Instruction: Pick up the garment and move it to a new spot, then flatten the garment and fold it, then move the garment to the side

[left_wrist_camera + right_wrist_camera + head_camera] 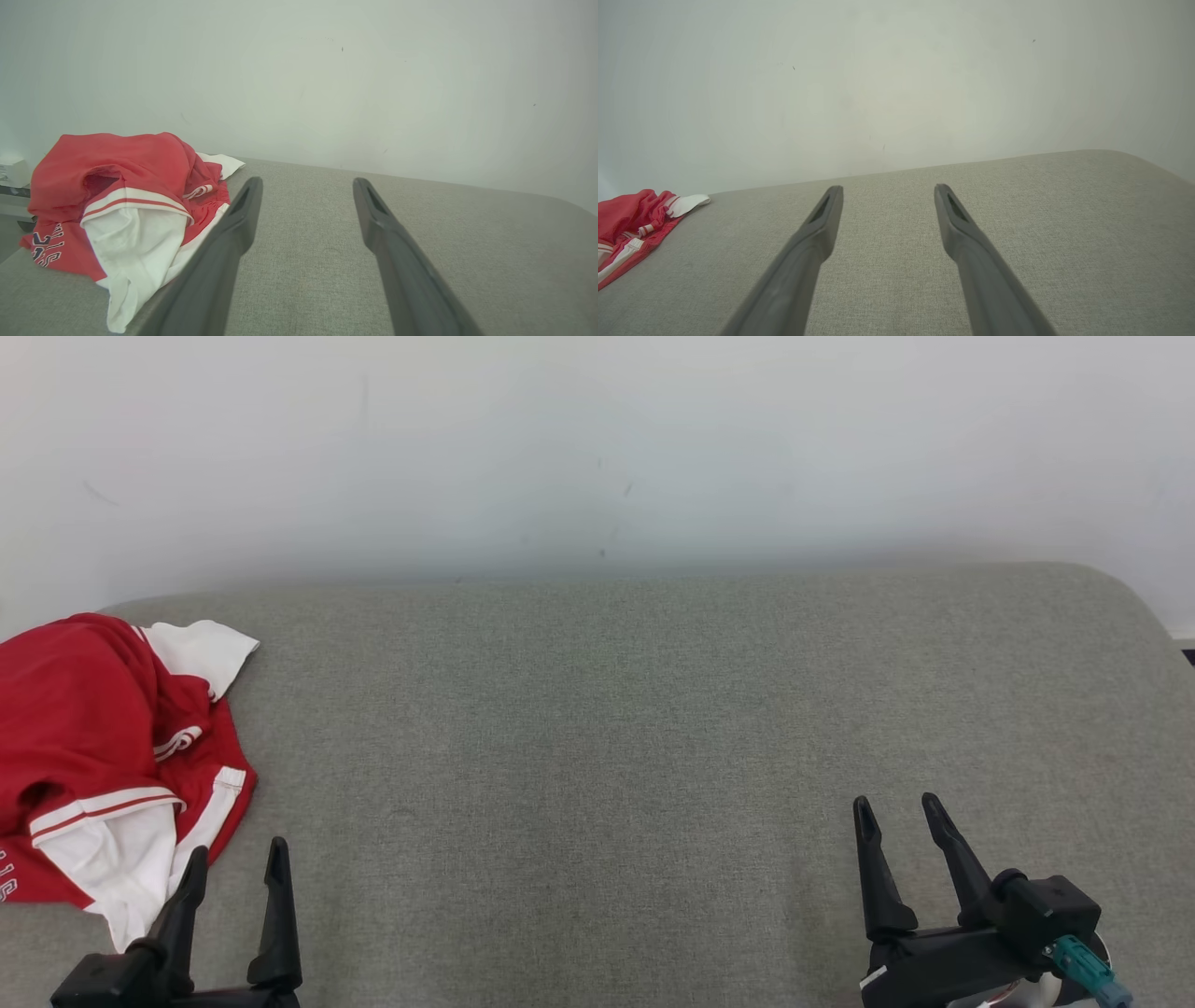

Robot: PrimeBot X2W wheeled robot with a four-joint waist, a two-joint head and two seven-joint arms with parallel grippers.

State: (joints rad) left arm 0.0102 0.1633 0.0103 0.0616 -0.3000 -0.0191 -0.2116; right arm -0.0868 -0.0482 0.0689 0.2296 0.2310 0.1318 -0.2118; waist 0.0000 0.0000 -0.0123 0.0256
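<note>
Holding left tool (238,851) and right tool (898,803) spread wide, gripping nothing. Leaving garment (84,728) crumpled at the left edge of the grey padded surface (607,728), just beside the left tool. Likely risking pinching one loose white layer, dragging the heap off the edge.

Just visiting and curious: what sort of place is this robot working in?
Probably a bare test room rather than a home: a grey fabric-covered surface against a plain white wall, with one crumpled red-and-white jersey at its edge.
</note>
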